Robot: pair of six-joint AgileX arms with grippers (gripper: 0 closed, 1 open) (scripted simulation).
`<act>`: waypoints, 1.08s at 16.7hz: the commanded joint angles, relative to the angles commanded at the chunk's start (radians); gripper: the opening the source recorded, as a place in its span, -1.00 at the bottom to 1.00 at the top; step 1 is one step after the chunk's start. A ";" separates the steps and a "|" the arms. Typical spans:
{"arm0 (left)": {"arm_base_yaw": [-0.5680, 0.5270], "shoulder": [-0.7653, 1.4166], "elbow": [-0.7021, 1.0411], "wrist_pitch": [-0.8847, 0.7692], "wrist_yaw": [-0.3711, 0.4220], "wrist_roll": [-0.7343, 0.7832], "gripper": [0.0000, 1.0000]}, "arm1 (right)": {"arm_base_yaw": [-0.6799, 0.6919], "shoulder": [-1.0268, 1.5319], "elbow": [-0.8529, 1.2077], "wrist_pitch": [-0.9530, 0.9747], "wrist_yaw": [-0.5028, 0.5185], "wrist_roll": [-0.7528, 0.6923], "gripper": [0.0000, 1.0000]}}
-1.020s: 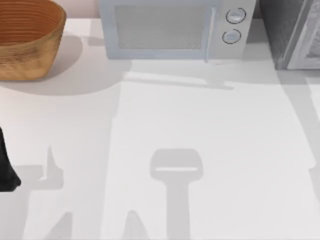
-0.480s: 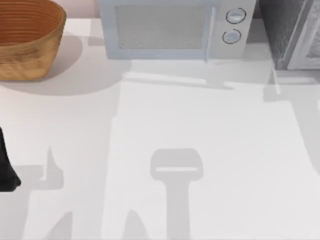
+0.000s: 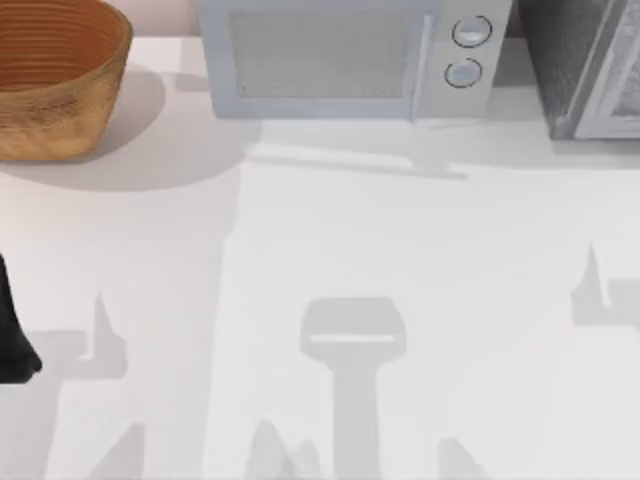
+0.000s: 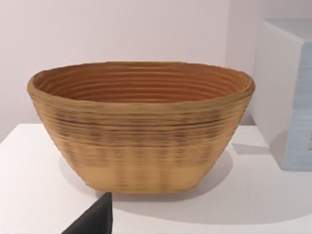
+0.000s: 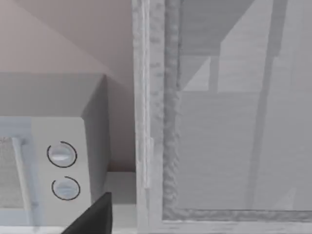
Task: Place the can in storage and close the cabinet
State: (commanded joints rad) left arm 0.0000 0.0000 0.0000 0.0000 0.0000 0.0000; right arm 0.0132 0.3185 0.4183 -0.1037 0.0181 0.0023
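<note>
Top view: microwave (image 3: pixel 345 60) stands between basket (image 3: pixel 55 75) and cabinet (image 3: pixel 585 65).

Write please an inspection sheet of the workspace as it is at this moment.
Surface: white table, arm shadows on it.
Job's things: cabinet at the far right corner, pale door panel close before the right wrist camera; can: nothing seen.
Clutter: basket far left; microwave at the back, middle.
Grippers: left arm at the left edge; dark finger tips in the wrist views.
Cables: nothing seen.
Surroundings: pale wall.
</note>
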 joint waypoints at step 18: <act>0.000 0.000 0.000 0.000 0.000 0.000 1.00 | -0.052 -0.252 -0.403 0.150 -0.058 -0.001 1.00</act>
State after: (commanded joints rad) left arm 0.0000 0.0000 0.0000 0.0000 0.0000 0.0000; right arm -0.0390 0.0661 0.0154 0.0467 -0.0403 0.0010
